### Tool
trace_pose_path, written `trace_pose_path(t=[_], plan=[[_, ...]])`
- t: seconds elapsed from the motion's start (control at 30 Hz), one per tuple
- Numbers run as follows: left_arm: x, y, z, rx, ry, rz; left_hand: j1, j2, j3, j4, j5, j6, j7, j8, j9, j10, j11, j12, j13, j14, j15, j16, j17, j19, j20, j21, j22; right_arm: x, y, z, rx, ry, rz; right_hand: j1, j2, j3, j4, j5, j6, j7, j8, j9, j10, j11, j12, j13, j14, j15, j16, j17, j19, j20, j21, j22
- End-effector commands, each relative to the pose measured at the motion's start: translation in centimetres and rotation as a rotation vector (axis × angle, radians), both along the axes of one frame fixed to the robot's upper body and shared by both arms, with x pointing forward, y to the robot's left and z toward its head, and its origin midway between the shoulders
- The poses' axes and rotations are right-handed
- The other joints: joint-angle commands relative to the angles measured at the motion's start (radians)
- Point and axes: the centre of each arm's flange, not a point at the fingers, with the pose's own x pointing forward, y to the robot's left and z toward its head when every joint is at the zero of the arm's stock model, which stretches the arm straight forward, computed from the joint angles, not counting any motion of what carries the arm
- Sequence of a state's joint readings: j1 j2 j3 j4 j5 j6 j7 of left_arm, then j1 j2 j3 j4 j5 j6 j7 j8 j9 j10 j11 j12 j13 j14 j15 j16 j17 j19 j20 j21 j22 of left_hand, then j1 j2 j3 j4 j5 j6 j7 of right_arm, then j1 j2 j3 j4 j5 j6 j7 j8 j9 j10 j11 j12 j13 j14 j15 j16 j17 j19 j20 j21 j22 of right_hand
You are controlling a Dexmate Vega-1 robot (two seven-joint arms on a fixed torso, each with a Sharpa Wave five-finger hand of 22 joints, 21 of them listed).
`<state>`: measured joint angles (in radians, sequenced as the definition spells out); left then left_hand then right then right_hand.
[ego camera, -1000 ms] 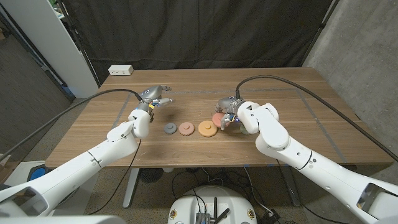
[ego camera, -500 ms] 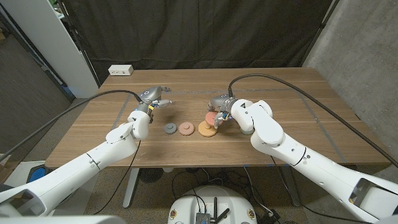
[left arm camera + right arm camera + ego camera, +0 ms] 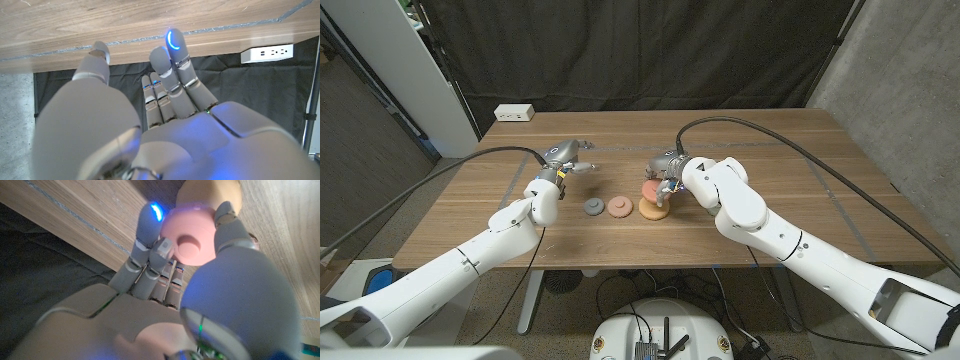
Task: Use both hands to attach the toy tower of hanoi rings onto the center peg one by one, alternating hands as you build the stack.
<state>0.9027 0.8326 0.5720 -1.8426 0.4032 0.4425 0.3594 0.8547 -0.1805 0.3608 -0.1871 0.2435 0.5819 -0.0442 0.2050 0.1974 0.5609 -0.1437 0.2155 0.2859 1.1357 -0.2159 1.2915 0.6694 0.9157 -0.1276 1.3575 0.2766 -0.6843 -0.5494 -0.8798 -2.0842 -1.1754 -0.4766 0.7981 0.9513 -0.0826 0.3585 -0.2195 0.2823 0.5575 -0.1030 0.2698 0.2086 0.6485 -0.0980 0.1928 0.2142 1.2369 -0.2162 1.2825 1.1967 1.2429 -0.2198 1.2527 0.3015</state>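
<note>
Head view: right robot hand gripping a pink ring, held just above an orange ring lying on the wooden surface. Beside the orange ring, toward the robot's left, a smaller salmon ring, then a grey ring, all three in a row near the middle of the surface. Left robot hand raised over the surface behind and to the left of the row, fingers spread, nothing in it. White power strip at the far left corner

Left wrist view: back of left robot hand, fingers extended and apart, released, with the wooden surface beyond and a white power strip at its edge

Right wrist view: right robot hand pinching the pink ring between thumb and fingers, centre knob facing the camera, orange ring just behind it on the surface
</note>
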Motion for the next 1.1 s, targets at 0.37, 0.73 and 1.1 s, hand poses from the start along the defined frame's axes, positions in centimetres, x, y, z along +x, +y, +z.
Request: trace_pose_path(t=[0.37,0.73,1.1], plan=[[-0.1,0.1,-0.1,0.0,0.004,0.002,0.031,-0.008,0.03,0.004,-0.039,0.012,0.008,0.002,0.004,0.009,0.012,0.005,0.014,-0.004,-0.002,-0.007,0.027,-0.001,-0.082,-0.016,0.018,1.5,1.4,-1.2,-0.026,0.056,-0.004,0.115,0.111,0.065,0.053,0.006,0.075,-0.003,-0.007,0.012,0.062,-0.038,0.012,0.035,0.008,-0.004,0.003,0.006,-0.015,0.0,0.013,-0.005],[-0.4,0.1,0.0,0.0,0.003,0.01,0.012,0.018,0.04,0.015,-0.038,0.005,0.002,-0.001,0.006,0.007,0.007,0.003,0.022,0.012,-0.003,-0.016,0.019,0.008,-0.083,-0.005,0.003,2.1,1.3,-1.9,-0.035,0.068,-0.016,0.112,0.111,0.066,0.056,0.007,0.094,-0.009,-0.008,0.013,0.075,-0.039,0.014,0.036,0.008,-0.004,0.0,0.003,-0.018,0.0,0.025,-0.012],[-0.5,-0.1,0.0,-0.004,-0.002,0.002,-0.017,0.073,0.051,0.044,-0.018,-0.011,-0.022,-0.007,0.007,0.0,-0.012,0.0,0.028,0.033,-0.002,-0.018,0.017,0.016,-0.079,0.005,-0.012,2.6,1.4,-2.3,-0.047,0.065,-0.034,0.109,0.11,0.066,0.057,0.007,0.113,-0.014,-0.006,0.014,0.09,-0.052,0.018,0.042,0.011,-0.004,-0.001,0.004,-0.02,0.0,0.034,-0.019]])
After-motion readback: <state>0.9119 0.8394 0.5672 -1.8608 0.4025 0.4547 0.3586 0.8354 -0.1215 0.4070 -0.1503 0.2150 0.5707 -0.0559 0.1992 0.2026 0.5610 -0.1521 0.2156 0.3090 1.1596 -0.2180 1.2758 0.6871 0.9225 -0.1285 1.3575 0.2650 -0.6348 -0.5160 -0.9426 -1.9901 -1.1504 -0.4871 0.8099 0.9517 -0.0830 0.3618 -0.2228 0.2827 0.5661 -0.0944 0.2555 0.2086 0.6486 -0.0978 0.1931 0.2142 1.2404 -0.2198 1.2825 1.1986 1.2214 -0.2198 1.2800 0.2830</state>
